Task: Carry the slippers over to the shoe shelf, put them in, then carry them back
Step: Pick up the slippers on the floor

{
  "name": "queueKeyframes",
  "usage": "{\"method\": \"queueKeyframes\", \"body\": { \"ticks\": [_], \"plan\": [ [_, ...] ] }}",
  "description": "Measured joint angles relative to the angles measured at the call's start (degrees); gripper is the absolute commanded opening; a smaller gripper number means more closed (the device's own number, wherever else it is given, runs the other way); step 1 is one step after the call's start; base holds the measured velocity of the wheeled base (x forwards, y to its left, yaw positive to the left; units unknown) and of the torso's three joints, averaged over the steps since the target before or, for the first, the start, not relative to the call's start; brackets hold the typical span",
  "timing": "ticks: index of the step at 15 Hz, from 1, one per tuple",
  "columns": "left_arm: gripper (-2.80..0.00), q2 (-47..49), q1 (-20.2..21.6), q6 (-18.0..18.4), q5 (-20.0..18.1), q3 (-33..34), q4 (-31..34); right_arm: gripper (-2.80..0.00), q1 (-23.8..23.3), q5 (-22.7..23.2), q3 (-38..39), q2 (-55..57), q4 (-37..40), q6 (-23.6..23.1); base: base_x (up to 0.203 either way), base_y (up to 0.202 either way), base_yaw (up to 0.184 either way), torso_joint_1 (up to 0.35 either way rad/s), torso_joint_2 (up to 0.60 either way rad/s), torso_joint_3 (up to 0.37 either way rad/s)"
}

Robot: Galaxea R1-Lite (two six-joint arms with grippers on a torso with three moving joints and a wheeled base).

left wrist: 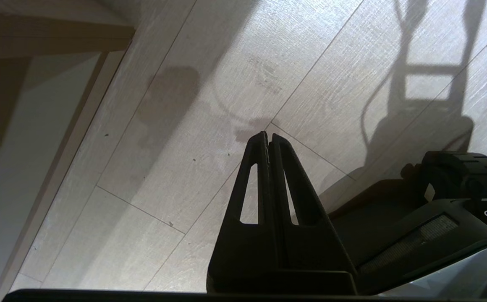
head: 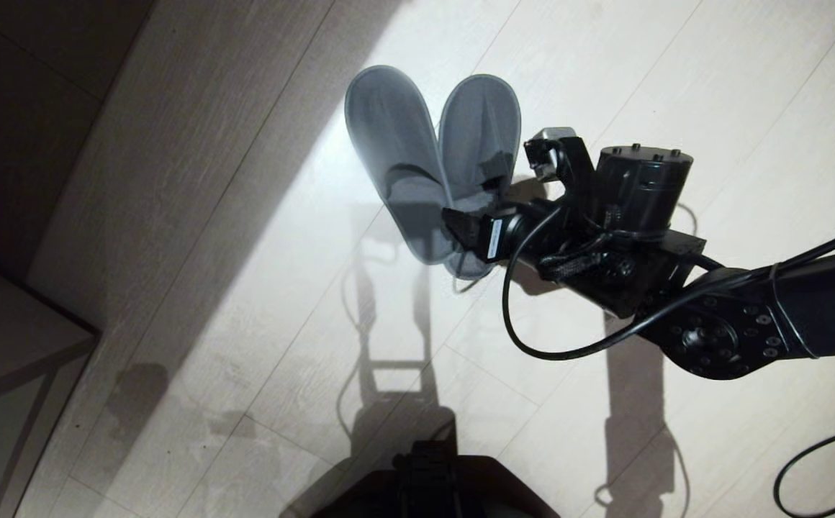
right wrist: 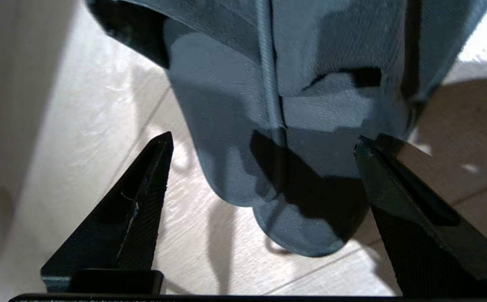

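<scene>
The slippers lie on the pale plank floor in the sunlit strip, at about twelve o'clock from the middle of the head view. They are a grey-blue pair, heels overlapping and toes splayed apart in a V, one toe towards eleven o'clock and the other towards one o'clock. The heel of one rests partly over the heel of the other.

The right gripper is just beside the heels, at the pair's four o'clock, with its arm reaching in from three o'clock. In the right wrist view its two black fingers stand wide apart, one on each side of the heel ends of the slippers. Neither finger presses the fabric, so it has hold of nothing; whether a tip brushes the cloth cannot be told.

The left gripper is out of the head view. Its own wrist view shows its fingers pressed together with nothing between them, pointing at bare floor.

At the head view's nine o'clock edge a dark furniture corner juts in. A loose black cable curls on the floor at four o'clock. The robot's own shadow falls across the planks at six o'clock
</scene>
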Motion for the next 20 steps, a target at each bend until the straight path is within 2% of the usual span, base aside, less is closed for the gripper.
{"method": "queueKeyframes", "body": {
  "ticks": [4,7,9,15,20],
  "plan": [
    [-2.8,0.0,0.0,0.09,0.0,0.0,0.0,0.0,4.41,-12.36,-0.87,1.32,1.58,0.04,0.0,0.0,0.0,0.0,0.0,0.0],
    [-2.8,0.0,-0.02,0.1,0.0,0.0,0.0,0.0,5.72,-19.68,-2.21,3.86,-0.63,-0.16,0.0,0.0,0.0,0.0,0.0,0.0],
    [-2.8,0.0,0.0,0.16,0.0,0.0,0.0,0.0,6.25,-23.44,-2.57,5.25,-2.2,-2.69,0.0,0.0,0.0,0.0,0.0,0.0],
    [-2.8,0.0,0.0,0.13,0.0,0.0,0.0,0.0,7.21,-24.35,-2.96,11.18,-17.46,-19.04,0.0,0.0,0.0,0.0,0.0,0.0],
    [-2.8,0.0,-0.02,0.1,-0.02,0.0,0.02,0.0,6.2,-22.22,-5.49,13.49,-20.24,-21.67,0.0,0.0,0.0,0.0,0.0,0.0]
  ]
}}
